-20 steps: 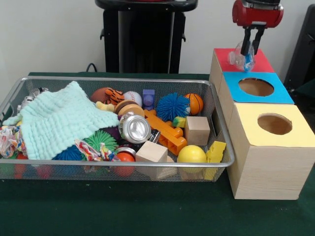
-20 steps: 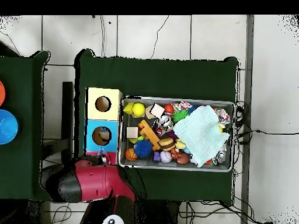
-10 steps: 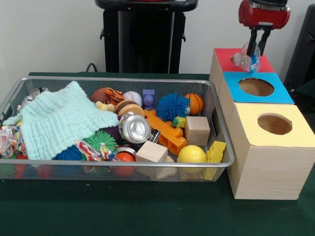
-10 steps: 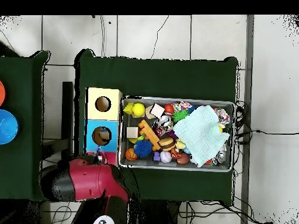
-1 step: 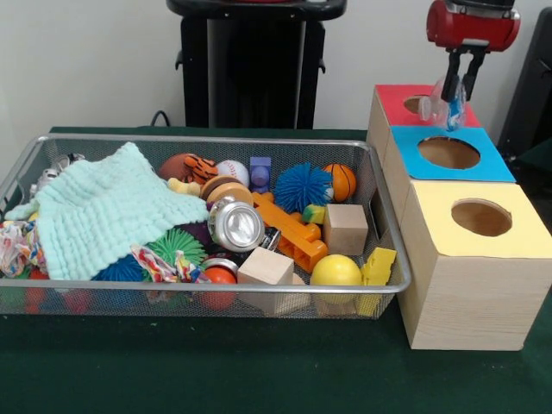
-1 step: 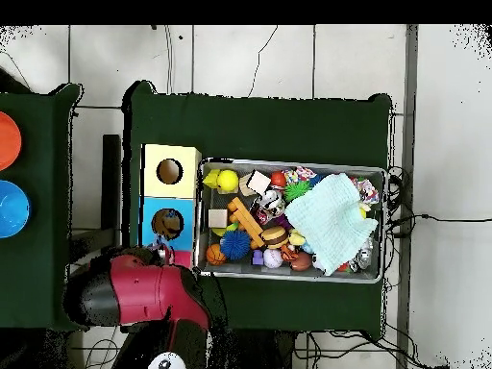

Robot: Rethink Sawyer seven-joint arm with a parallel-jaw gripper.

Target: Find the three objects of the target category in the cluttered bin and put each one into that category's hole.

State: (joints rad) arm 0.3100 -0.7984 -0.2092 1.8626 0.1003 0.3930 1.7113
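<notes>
In the front view my gripper hangs over the red-topped box at the far right. It is shut on a clear crumpled plastic bottle with a blue label. The bottle dangles just above the red top, right of that box's round hole. The wire mesh bin holds a crushed silver can, a mint cloth, balls, wooden cubes and other toys. In the overhead view the red arm covers the gripper, the bottle and most of the red box.
A blue-topped box and a yellow-topped box, each with a round hole, stand in a row with the red one beside the bin. Blue and orange round dishes lie on a second table in the overhead view.
The gripper has carried the bottle to the right and slightly up across the red box top, uncovering its hole. The bin's contents are unchanged.
</notes>
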